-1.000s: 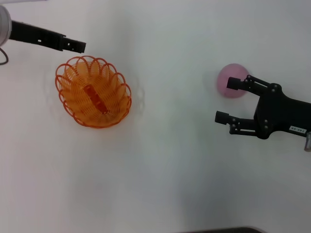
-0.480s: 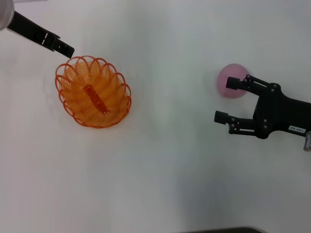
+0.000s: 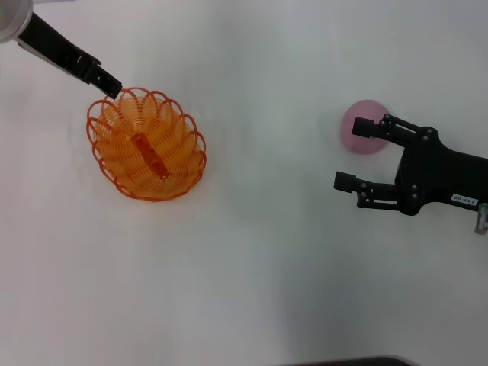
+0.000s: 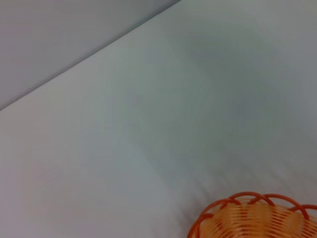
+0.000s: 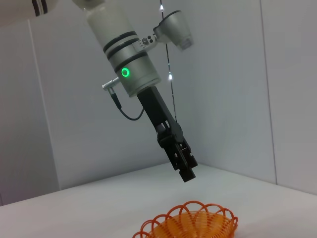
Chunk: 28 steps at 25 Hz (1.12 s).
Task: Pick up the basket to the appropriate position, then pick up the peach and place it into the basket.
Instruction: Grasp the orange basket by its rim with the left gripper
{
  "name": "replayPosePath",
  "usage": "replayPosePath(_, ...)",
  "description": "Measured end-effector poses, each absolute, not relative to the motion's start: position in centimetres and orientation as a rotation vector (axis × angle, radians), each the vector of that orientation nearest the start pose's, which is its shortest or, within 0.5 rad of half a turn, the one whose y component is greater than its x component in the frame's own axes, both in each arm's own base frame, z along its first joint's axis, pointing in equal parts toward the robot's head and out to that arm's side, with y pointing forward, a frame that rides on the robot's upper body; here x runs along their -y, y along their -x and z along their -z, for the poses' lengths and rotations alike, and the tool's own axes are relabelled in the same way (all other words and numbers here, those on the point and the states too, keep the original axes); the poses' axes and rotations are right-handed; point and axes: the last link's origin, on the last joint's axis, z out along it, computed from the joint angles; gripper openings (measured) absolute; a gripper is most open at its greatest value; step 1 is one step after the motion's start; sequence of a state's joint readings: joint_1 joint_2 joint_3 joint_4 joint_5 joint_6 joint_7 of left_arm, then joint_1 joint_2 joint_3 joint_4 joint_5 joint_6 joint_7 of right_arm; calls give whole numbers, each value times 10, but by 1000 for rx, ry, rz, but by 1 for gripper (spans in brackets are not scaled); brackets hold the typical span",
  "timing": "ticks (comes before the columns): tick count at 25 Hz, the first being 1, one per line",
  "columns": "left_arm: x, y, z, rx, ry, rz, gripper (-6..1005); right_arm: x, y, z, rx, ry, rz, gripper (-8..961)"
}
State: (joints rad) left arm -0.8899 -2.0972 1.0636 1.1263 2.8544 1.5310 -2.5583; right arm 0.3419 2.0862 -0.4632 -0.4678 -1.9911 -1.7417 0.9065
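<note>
The orange wire basket (image 3: pixel 146 143) stands on the white table at the left; it holds nothing. My left gripper (image 3: pixel 107 82) hangs shut just above the basket's far-left rim. The right wrist view shows this gripper (image 5: pixel 184 168) a little above the basket (image 5: pixel 190 225). Part of the basket's rim (image 4: pixel 252 218) shows in the left wrist view. The pink peach (image 3: pixel 366 110) lies on the table at the right. My right gripper (image 3: pixel 352 155) is open beside it. Its far finger (image 3: pixel 364 128) overlaps the peach, and the peach is not between the jaws.
The white table (image 3: pixel 267 252) spreads between the basket and the peach with nothing else on it. A grey wall (image 4: pixel 59 39) rises behind the table's far edge. A dark edge (image 3: pixel 343 361) shows at the near side.
My left gripper has swung from pointing right to pointing down at the basket's far-left rim. My right gripper has shifted only slightly beside the peach.
</note>
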Motion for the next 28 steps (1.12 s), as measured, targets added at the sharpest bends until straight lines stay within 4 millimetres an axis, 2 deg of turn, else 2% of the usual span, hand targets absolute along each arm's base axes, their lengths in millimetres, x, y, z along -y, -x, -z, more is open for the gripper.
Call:
replayPosePath(7,-419,164,-24,987,2401,-483,841,-249,-309,6,-420,2556,-937,944)
replayPosePath(13,-422,175,-13,989,2390,-486,842,-249,-308,7,-420,2562,-938,944)
replayPosePath(21,-427,196,12,949,2361,-501,842,-248,-308,9,-433,2564,-947,945)
replayPosePath(28,-428,205,20,952,2346,-495,841,-246,-309,9,-441,2558,-947,945)
